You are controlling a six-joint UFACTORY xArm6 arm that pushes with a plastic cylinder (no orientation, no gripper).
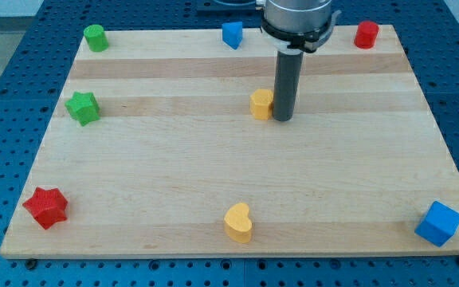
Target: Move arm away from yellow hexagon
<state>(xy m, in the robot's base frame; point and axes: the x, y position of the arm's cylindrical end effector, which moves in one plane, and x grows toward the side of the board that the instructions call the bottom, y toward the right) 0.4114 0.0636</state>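
Observation:
The yellow hexagon sits on the wooden board a little above its middle. My tip stands right against the hexagon's right side, touching or nearly touching it. The dark rod rises from there to the arm's body at the view's top and hides a little of the hexagon's right edge.
A green cylinder at the top left, a blue block at the top middle, a red cylinder at the top right. A green star at the left, a red star at the bottom left, a yellow heart at the bottom middle, a blue cube at the bottom right.

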